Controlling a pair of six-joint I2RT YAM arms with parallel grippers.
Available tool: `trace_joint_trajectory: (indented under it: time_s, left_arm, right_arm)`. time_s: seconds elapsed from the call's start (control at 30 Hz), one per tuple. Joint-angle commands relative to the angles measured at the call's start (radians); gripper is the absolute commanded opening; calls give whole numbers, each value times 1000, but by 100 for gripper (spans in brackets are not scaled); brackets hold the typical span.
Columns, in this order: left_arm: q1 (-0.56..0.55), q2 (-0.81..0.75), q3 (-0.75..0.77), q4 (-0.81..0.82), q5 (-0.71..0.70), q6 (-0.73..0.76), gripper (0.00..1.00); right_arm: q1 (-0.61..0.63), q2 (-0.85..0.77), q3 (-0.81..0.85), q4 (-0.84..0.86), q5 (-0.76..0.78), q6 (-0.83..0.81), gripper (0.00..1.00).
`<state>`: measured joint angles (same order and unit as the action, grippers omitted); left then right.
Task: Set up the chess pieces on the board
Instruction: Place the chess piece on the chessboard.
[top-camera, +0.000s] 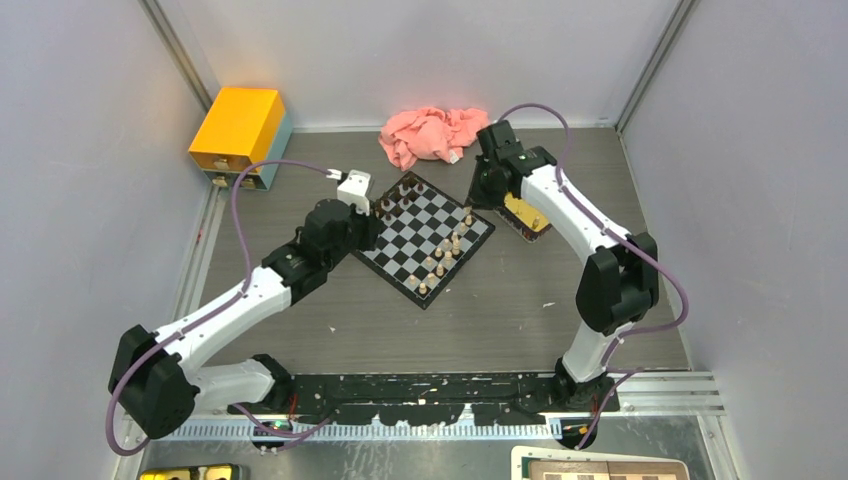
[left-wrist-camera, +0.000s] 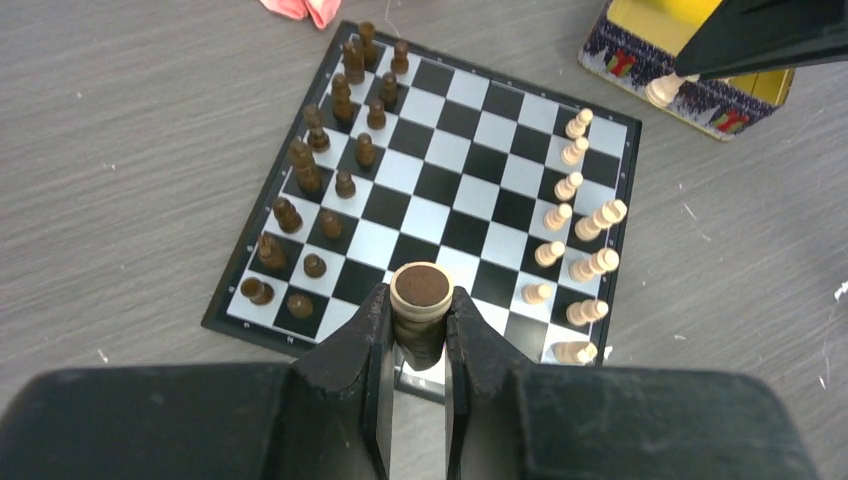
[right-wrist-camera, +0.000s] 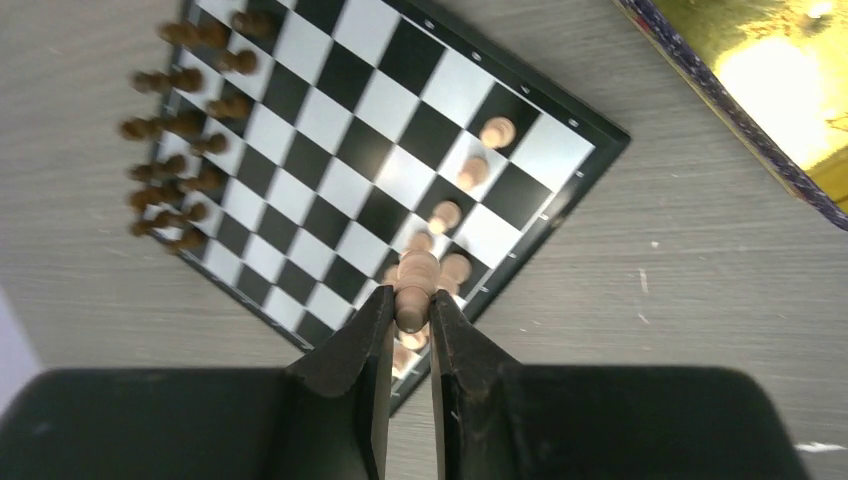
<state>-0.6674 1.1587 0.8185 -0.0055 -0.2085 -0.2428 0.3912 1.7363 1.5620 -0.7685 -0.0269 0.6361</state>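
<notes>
Left gripper (left-wrist-camera: 418, 345): pinched tight on a held piece (left-wrist-camera: 420, 290) whose round end is pale-rimmed with a dark centre. Its body is in shadow, so the colour is uncertain. It hangs above the board's near edge.
Right gripper (right-wrist-camera: 408, 325): likewise clamped on a pale piece (right-wrist-camera: 416, 280), above the pale side.
Board (left-wrist-camera: 470, 170): flat on the surface between the arms, turned cornerwise to them.
Dark pieces (left-wrist-camera: 344, 183): two upright rows along one edge, seemingly complete.
Pale pieces (left-wrist-camera: 556, 215): two part-filled rows on the opposite edge, with back-row gaps toward the far corner. Judged well past halfway. What is left looks to be the pale side, starting with the two pieces in hand.
Tin (left-wrist-camera: 700, 100): open, yellow inside, just beside the pale side; a pale piece visible inside.
Cloth (top-camera: 432, 135): pink, crumpled, beyond the board.
Box (top-camera: 240, 125): yellow, far left corner.
Surface (top-camera: 520, 320): grey wood grain with a few pale specks.
Room: plain pale walls (top-camera: 80, 150) on three sides. A pale-rimmed tray with brown panels is partly in view at the near edge.
</notes>
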Motion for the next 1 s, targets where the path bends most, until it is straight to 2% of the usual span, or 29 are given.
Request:
trace_joint_trajectory:
  time_s: [0.0,0.17,0.37,0.97]
  left_arm:
    - [2,-33,83,-191,33,-30,0]
    - [2,-29,125,-289,60,-55,0]
    - [2,-36,148,-331,73,-70,0]
    - [2,-24,161,-339,103,-99,0]
  right_arm:
    - [54,-73,-29,-74,183,-120,1]
    - [95,-108,-79,-115,247,-127,1]
    - [117,-121,-144,-111,263,-122,1]
    - [127,42,-128,-4,234,-147,1]
